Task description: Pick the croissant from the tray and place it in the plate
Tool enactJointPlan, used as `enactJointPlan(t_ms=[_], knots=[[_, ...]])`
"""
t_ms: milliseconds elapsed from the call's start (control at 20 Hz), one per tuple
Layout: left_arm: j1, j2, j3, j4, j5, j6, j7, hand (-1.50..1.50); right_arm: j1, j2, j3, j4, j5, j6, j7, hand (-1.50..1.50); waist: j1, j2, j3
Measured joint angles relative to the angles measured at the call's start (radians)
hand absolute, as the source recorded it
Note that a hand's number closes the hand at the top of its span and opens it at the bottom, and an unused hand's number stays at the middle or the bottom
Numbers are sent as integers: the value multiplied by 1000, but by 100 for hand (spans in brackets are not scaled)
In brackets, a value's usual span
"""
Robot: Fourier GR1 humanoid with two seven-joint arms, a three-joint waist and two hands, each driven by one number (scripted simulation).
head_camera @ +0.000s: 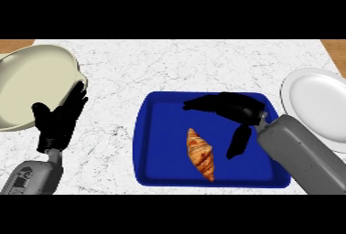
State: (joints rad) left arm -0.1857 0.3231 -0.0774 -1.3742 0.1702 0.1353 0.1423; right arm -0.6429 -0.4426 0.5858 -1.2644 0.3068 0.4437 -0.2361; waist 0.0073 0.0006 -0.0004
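Croissant, golden-brown, tapered, flaky-looking (201, 154): lies lengthwise in the shallow blue rectangular tray with rounded corners (152, 141), a little left of centre, pointed ends toward the near and far rims. Not held.

Right hand, black, on grey forearm (226, 107): over the tray's far right part, fingers extended toward the left, thumb hanging down toward the croissant; spread, gripping nothing. It appears apart from the pastry, to its upper right.

Left hand, black (59, 119): resting with fingers up at the left of the view, beside the large cream-coloured round bowl (30, 77); relaxed, holding nothing.

White round plate with smooth glossy face (317, 105): on the white marbled bench (189, 64), just right of the tray, partly cut off by the view's edge.

Risks, as judged:
- Croissant is narrow with tapered ends; closing near a tip could let it pivot or slip out. Mid-body grip across the width looks safer.
- Tray floor looks smooth; a sideways nudge may slide the pastry toward the left wall rather than lift it.
- Raised tray rim lies between pastry and plate; a low carry could catch it.
- Forearm already hangs near the plate's edge; swinging right may bump it.
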Motion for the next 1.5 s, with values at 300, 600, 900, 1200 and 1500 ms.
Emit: enactJointPlan(t_ms=[300,600,900,1200,1500], knots=[[-5,3,24,-4,-3,-17,13,0,-9,24,33,-58,80,104,120,-150,-5,-2,0],[19,-16,27,-27,-18,-17,11,0,-12,38,83,-87,203,158,176,-150,-4,-2,0],[14,-22,39,-17,-31,-33,5,0,-32,75,118,-60,329,205,216,-150,-3,-1,0],[9,-33,52,-29,-46,-42,27,0,-35,150,135,-7,434,254,237,-150,-2,0,0],[24,-50,67,-43,-68,-54,25,0,-15,202,114,26,535,289,227,-150,-3,-1,0]])
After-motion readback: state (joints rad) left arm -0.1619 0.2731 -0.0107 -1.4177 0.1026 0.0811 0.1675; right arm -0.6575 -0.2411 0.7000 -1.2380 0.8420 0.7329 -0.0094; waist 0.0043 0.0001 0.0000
